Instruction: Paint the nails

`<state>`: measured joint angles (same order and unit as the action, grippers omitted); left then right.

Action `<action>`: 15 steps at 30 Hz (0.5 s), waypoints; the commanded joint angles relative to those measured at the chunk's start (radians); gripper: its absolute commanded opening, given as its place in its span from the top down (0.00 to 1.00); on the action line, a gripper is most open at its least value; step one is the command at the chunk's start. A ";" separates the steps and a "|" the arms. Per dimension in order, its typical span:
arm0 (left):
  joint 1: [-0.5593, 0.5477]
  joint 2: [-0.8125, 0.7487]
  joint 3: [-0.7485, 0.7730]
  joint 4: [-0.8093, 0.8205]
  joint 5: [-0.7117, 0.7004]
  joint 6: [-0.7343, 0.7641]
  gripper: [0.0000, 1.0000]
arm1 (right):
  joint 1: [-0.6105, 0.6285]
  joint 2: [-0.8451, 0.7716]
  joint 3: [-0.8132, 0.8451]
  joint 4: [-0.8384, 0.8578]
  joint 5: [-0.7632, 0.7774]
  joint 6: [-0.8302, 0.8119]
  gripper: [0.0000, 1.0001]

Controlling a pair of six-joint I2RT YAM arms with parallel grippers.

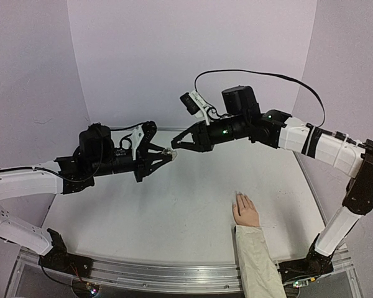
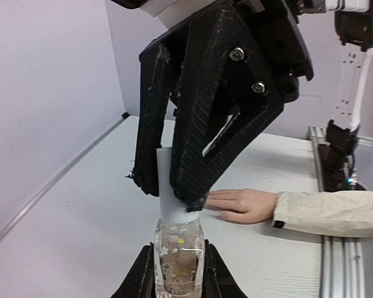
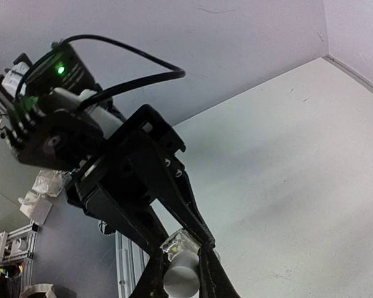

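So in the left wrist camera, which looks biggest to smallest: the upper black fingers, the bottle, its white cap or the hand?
1. Right arm's black fingers, by far.
2. Pale hand and clear bottle look alike; the bottle is nearer and cut off by the frame, so no ranking.
3. White cap, partly hidden.

Left arm [image 1: 25,184] and right arm [image 1: 326,146] show white shells behind black wrists, ridged black fingers [image 2: 202,105] with silver screws [image 2: 237,54].

White table [image 1: 174,217] — a pale hand [image 1: 245,211] in a cream sleeve [image 1: 255,261] lies flat, right side.
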<state>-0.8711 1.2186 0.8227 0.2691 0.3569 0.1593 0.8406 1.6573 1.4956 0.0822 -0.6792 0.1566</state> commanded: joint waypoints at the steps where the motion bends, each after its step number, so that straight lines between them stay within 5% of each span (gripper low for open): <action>1: -0.066 0.046 0.119 0.305 -0.210 0.154 1.00 | 0.065 0.073 0.054 -0.021 0.156 0.166 1.00; 8: -0.082 0.244 0.195 0.526 -0.418 0.278 1.00 | 0.212 0.182 0.210 -0.139 0.645 0.621 1.00; 15: -0.121 0.283 0.162 0.579 -0.513 0.259 1.00 | 0.231 0.159 0.246 -0.176 0.863 0.706 1.00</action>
<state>-0.9165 1.5265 0.9039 0.5587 -0.1837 0.3935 0.9627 1.8328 1.7473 -0.0765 0.1806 0.7441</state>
